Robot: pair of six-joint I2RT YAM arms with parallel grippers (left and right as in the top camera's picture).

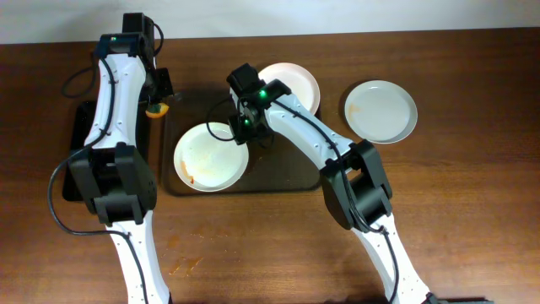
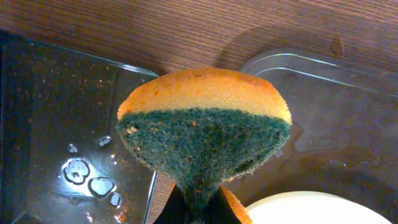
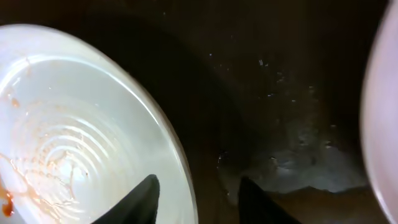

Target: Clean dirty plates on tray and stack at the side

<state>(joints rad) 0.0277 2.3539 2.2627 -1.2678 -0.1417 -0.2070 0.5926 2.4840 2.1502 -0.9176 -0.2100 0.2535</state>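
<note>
Overhead: dirty plate (image 1: 211,156) sits on tray (image 1: 287,173), L half. L gripper (image 1: 156,105) is at tray's upper-L corner. L wrist cam shows sponge (image 2: 205,124), green scrub face fwd, fingers pinched tight on it. R wrist cam and overhead: red streaks on plate. R gripper (image 3: 199,199) is partly open over the tray, plate rim between its fingers.

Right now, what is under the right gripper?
The rim of the dirty plate and the wet tray, one finger on each side. Overhead, the right gripper hides that edge; contact unclear.
</note>
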